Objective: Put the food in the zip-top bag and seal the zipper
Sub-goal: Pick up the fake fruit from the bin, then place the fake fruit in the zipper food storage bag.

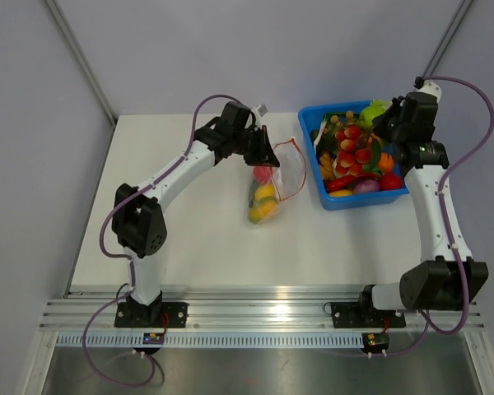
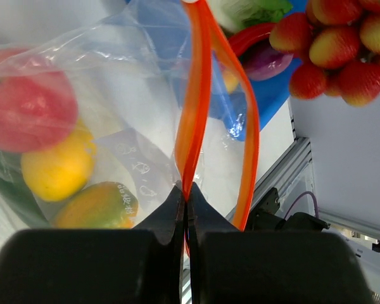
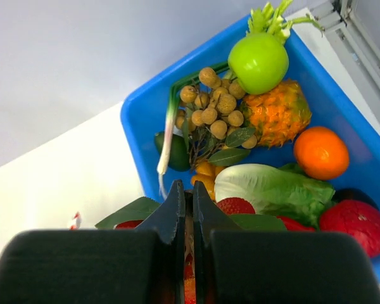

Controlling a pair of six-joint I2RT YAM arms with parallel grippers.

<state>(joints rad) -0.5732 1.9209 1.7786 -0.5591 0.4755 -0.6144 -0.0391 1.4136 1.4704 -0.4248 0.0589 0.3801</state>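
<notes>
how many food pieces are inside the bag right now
3 show: red fruit nearest the zipper, yellow fruit mid-bag, orange-green fruit at the closed end. A dark green shape beside them may be a fourth.

Lab: aluminium rail (image 1: 263, 317), plain enclosure walls (image 1: 33, 164)

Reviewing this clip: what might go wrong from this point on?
The left gripper pinches just one lip of the zipper; the other lip bows away, so running along it may leave the zip-top bag unsealed. Tugging that strip might also drag the bag and spill the food inside.
</notes>
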